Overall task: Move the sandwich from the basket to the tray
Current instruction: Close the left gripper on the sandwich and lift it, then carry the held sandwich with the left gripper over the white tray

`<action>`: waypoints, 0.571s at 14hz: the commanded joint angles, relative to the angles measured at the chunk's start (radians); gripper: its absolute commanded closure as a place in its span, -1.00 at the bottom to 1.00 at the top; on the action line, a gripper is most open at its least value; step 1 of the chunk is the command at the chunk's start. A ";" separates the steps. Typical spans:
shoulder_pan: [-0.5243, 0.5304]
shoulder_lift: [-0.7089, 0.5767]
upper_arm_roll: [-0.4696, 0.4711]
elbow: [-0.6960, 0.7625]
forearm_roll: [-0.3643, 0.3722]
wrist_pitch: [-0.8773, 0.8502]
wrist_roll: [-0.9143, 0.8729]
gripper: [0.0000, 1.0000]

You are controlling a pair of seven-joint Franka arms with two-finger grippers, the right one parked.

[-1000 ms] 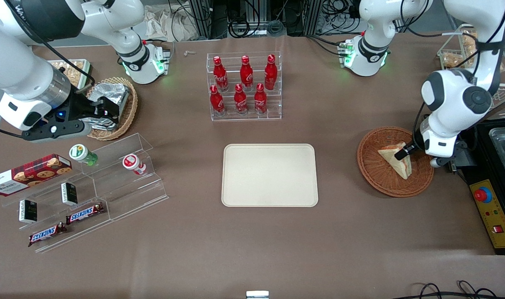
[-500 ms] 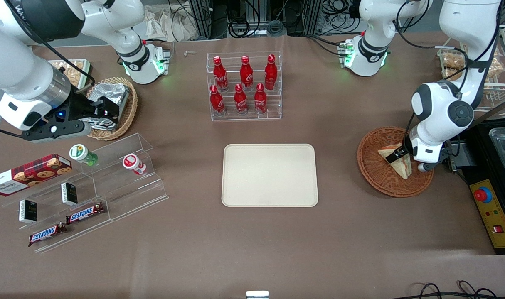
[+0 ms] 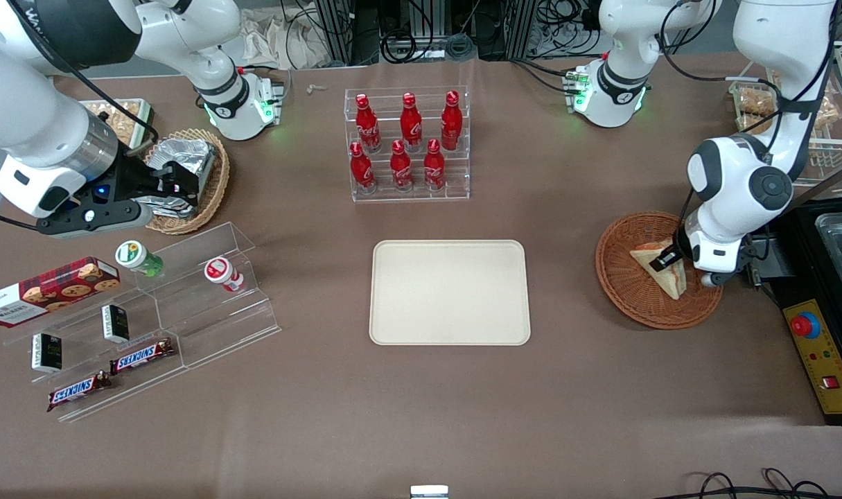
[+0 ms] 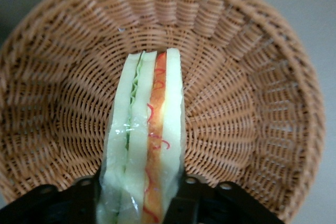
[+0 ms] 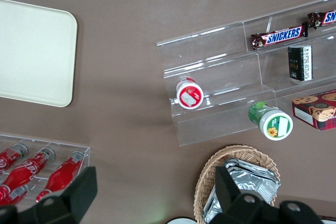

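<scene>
Sitting in the round reddish-brown basket (image 3: 653,270) toward the working arm's end of the worktop (image 3: 421,402), the sandwich (image 3: 660,269) is resting as a pale wedge with its layered edge showing red and green filling in the wrist view (image 4: 144,150). The gripper (image 3: 670,258) is reaching down into the basket, and its dark fingers (image 4: 184,203) are pressing against the two bread faces, clamped on the sandwich, which is standing on edge between them over the woven basket floor (image 4: 236,103). The cream tray (image 3: 450,292) is lying flat and bare near the middle of the worktop, well apart from the basket, with only open brown surface between the two. Farther from the front camera than the tray, a clear rack of red bottles (image 3: 407,142) is standing upright. Toward the parked arm's end, a stepped clear shelf (image 3: 185,291) is carrying two small lidded cups (image 3: 223,274), a box of cookies (image 3: 46,290) and chocolate bars (image 3: 142,355), and a lighter wicker basket of foil packets (image 3: 185,173) is sitting farther from the camera than that shelf. Just beside the basket, at the worktop's edge, a black and yellow control box with a red button (image 3: 819,346) is lying. The working arm is bending sharply at its white elbow above the basket, with the wrist angling downward toward the sandwich.
</scene>
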 commanded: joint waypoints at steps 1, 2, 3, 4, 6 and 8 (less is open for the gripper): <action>0.001 -0.104 -0.008 0.016 0.004 -0.110 -0.034 1.00; 0.001 -0.126 -0.008 0.040 0.004 -0.158 -0.035 1.00; 0.001 -0.141 -0.009 0.082 0.005 -0.235 -0.035 1.00; -0.001 -0.152 -0.012 0.153 0.005 -0.343 -0.037 1.00; -0.009 -0.146 -0.031 0.351 0.022 -0.612 -0.041 1.00; -0.009 -0.143 -0.086 0.519 0.028 -0.789 -0.038 1.00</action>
